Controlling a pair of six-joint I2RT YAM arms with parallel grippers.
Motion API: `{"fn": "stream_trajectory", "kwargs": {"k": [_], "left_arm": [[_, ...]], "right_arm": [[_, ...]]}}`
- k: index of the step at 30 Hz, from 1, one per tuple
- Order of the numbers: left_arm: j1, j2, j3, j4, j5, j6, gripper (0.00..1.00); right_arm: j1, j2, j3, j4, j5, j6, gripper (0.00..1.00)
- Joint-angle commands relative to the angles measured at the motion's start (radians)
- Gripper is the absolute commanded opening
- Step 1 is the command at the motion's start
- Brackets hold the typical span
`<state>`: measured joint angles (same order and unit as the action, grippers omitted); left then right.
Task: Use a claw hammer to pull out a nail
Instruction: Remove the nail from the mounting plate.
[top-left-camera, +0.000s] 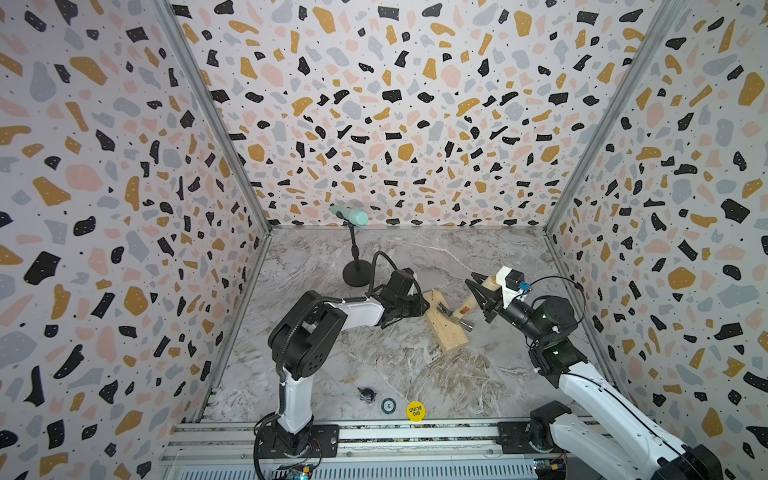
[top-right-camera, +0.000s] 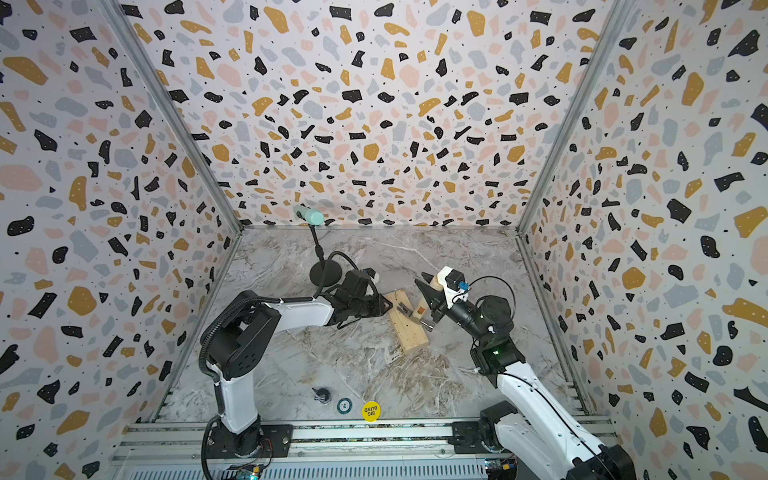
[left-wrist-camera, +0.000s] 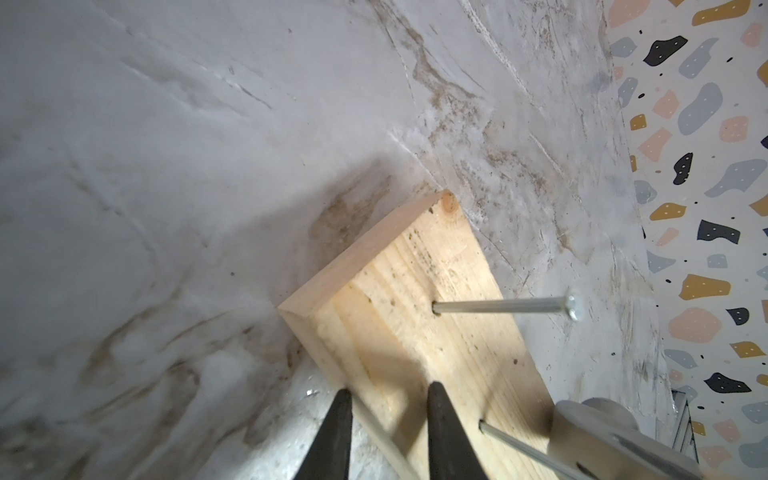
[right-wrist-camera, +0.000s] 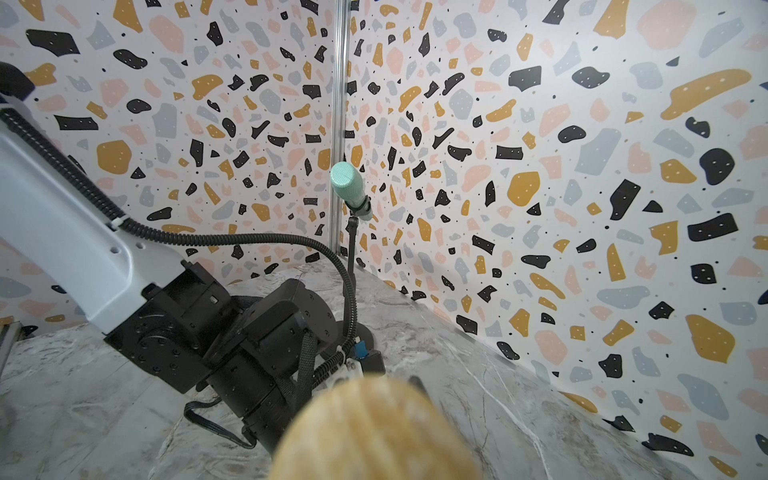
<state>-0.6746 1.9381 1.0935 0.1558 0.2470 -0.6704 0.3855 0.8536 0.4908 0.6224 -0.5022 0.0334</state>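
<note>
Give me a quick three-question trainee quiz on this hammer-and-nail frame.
1. Which arm's fingers hold the claw hammer? A left B right C neither
2. True or false: only one nail stands in the wood.
3. Fill in: the left fingers sit at the edge of the ___.
Key: 1 B, the right fingers. 2 false: the nail at the hammer's head, plus a second nail. 3 wood block.

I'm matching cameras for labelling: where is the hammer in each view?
Top views: hammer, centre-right, head over the block, handle rising rightward.
Left wrist: its steel head only, bottom-right corner.
Right wrist: blurred handle end, bottom centre.
Landmark: the block, in all but the right wrist.
</note>
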Motion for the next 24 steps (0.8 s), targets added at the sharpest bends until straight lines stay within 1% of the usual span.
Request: {"fn": "stream_trajectory", "kwargs": {"k": [1,24], "left_arm": [[-0.005,0.053,-0.050,-0.091,-0.004,-0.003,0.26],[0.006,0.049,-0.087,-0.051,0.023,-0.032,0.26]], "right_arm": [[0.010,0.003,-0.038,-0.118,-0.038,0.112,0.00],[0.009,-0.086,-0.168,-0.046,0.002,0.186,0.00]]}}
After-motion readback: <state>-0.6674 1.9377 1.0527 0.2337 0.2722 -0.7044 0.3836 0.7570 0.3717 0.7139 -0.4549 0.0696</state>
